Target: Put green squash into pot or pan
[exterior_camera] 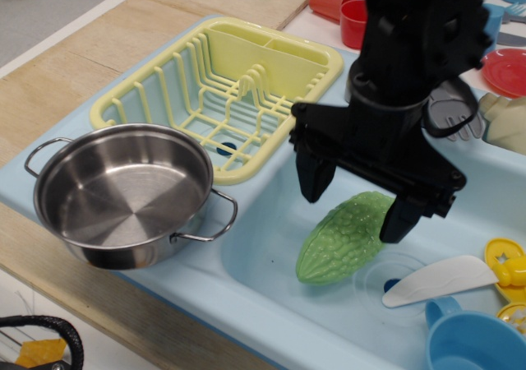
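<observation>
The black gripper (355,199) hangs over the light blue sink basin (271,247) with its two fingers spread wide, one on each side of the green squash (341,242) (nothing is pinched between them). The squash lies on the basin floor, tilted, its pointed end toward the near left. The stainless-steel pot (123,193) stands empty on the sink's left ledge, just near of the yellow dish rack (222,90). A white spatula (440,279) lies right of the squash.
</observation>
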